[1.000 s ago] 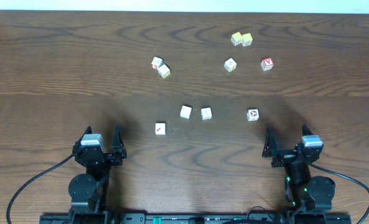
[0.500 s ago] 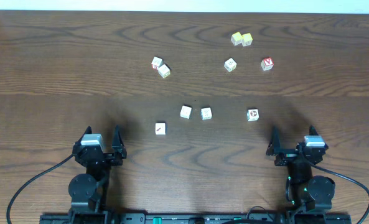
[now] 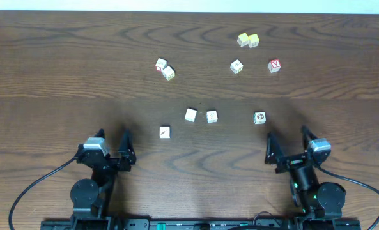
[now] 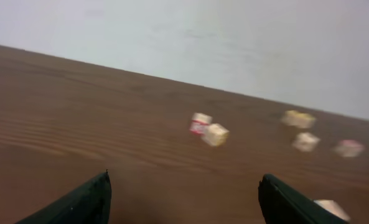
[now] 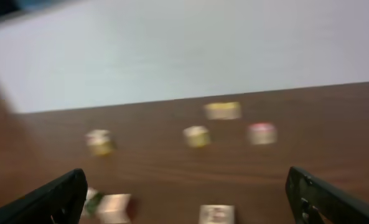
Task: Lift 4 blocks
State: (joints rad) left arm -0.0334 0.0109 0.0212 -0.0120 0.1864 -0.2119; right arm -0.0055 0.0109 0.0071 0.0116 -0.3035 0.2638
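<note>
Left gripper (image 3: pixel 114 135) released, jaws wide, empty | right gripper (image 3: pixel 286 134) likewise | surface: dark wood-grain table (image 3: pixel 61 83), white wall (image 4: pixel 234 37) beyond | all four resting on table, apart: red-stroke block (image 3: pixel 165 132) nearest my left gripper, centre-left block (image 3: pixel 190 115) beside centre-right block (image 3: pixel 212 116), dark-ring block (image 3: pixel 259 117) ahead of my right gripper | cubes, no long axis; stroke and ring faces up

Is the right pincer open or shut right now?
Open. The right pincer has its fingers wide apart in overhead and wrist views, gripping nothing.

Blurred cubes (image 5: pixel 216 213) dot the wooden table (image 5: pixel 333 124) (jaws spread wide at the lower corners).
</note>
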